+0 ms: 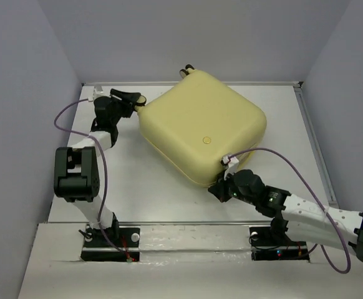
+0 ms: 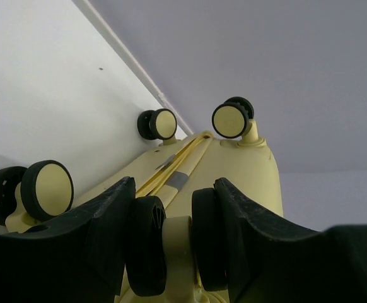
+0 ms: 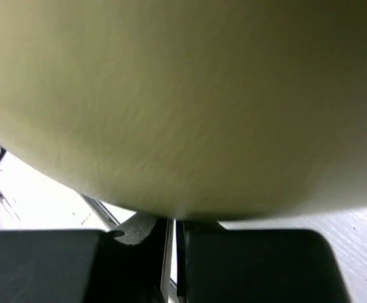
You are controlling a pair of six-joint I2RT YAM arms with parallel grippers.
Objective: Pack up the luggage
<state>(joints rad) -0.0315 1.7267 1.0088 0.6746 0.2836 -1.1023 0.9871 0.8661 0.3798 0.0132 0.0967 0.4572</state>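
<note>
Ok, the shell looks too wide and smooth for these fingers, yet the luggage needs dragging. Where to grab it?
Probably a caster wheel on the far-left edge of the luggage, approached from the left: it juts out, narrow enough for the left gripper, which is clamped on one.

Pale-yellow shell of the luggage (image 3: 190, 107) fills nearly the whole frame, curving down over the right gripper (image 3: 173, 252), whose black fingers (image 3: 45, 265) sit pressed together just beneath it. White table (image 3: 38, 202) shows at lower left and right.
</note>
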